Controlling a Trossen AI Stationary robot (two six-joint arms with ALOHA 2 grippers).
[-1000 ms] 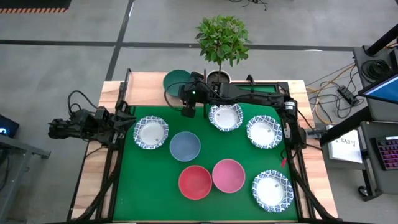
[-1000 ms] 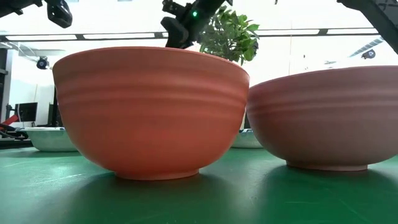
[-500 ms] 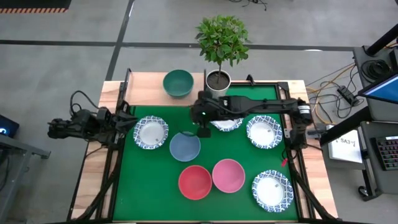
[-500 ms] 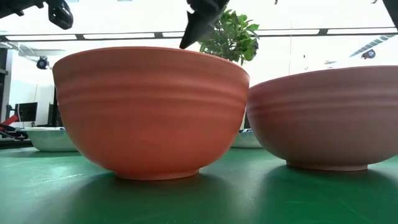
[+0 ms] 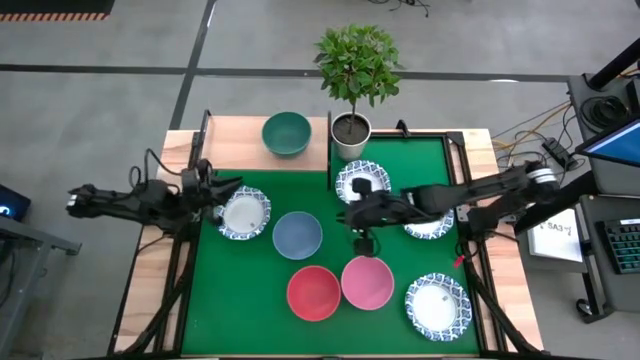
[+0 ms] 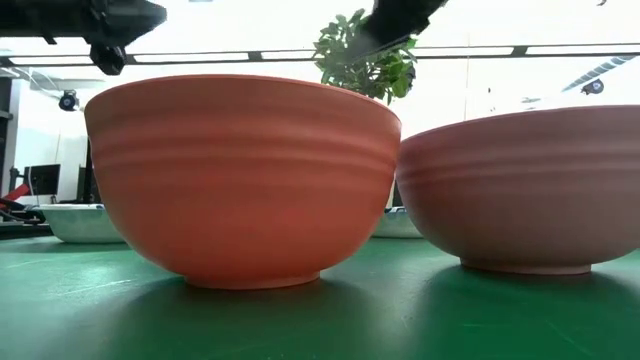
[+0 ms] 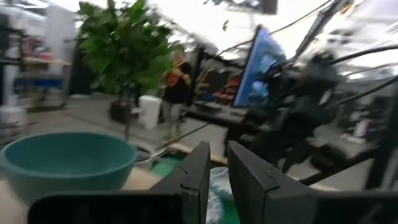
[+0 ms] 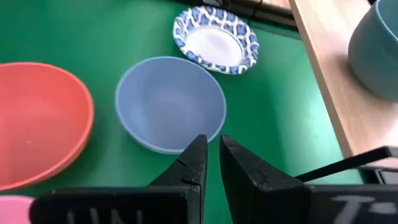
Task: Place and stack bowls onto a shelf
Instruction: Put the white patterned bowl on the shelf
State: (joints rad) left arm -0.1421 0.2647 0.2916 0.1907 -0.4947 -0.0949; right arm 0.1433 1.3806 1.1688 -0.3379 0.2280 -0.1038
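The dark green bowl [image 5: 286,133] stands on its base on the bare-wood shelf [image 5: 235,140] at the table's far side. On the green mat rest the blue bowl [image 5: 297,235], red bowl [image 5: 313,292], pink bowl [image 5: 367,282] and several white blue-rimmed bowls, one on the left [image 5: 244,213]. My left gripper [image 5: 228,190] hovers at that bowl's far left rim, fingers shut, touching nothing. My right gripper [image 5: 364,243] hangs over the mat between the blue and pink bowls, shut and holding nothing; in its wrist view the blue bowl [image 8: 171,102] lies just ahead.
A potted plant in a white pot [image 5: 351,132] stands beside the shelf at the far edge. My right arm crosses over a patterned bowl [image 5: 427,217] on the right. Another patterned bowl [image 5: 438,305] sits near the right front corner. Black frame rails line both mat sides.
My right gripper has drawn back from the shelf and the green bowl, travelling toward the near edge and to the right, past the blue bowl. The green bowl has stayed on the shelf. My left arm has reached rightward to the left patterned bowl.
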